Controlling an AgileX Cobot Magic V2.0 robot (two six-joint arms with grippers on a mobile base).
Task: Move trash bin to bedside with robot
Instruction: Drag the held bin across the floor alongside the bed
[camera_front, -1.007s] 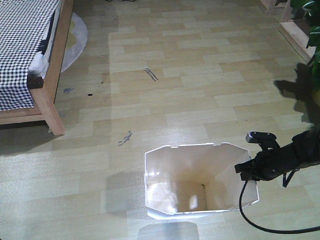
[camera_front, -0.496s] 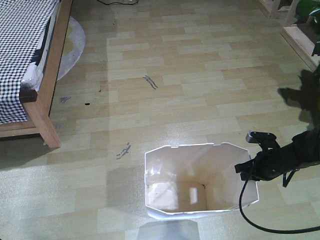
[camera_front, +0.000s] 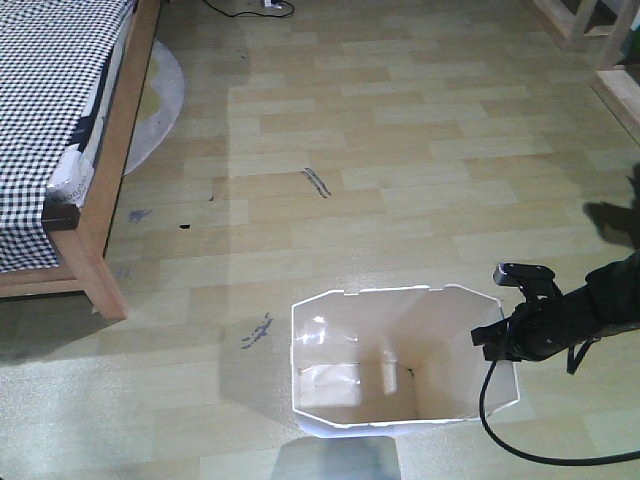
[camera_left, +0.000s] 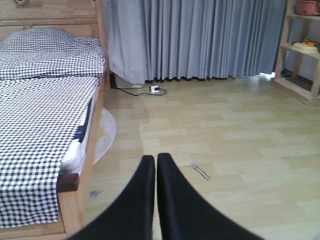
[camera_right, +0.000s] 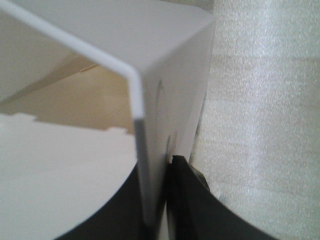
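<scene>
Standing at the far left of the front view, the bed (camera_front: 106, 205) shows its light-brown wooden frame and black-and-white checkered bedding (camera_front: 50, 90), with a pale round rug (camera_front: 160, 100) showing from under its side. The left gripper (camera_left: 156, 167), seen by its own wrist camera, has its two black fingers pressed together with nothing between them, and it points over the floor just beside the bed's corner post. Further right on the pale plank floor (camera_front: 420, 150) lie dark scuff marks (camera_front: 317, 182). The trash bin (camera_front: 330, 345) stands upright on the floor to the right of the bed and well apart from it, white outside and cream inside. At its right rim, the right gripper (camera_front: 497, 340) is clamped onto the bin's wall. Its wrist view shows the black fingers (camera_right: 192, 200) squeezed tight on the thin white wall, one inside and one outside. A black cable (camera_front: 482, 405) loops down from the arm just right of the bin.
</scene>
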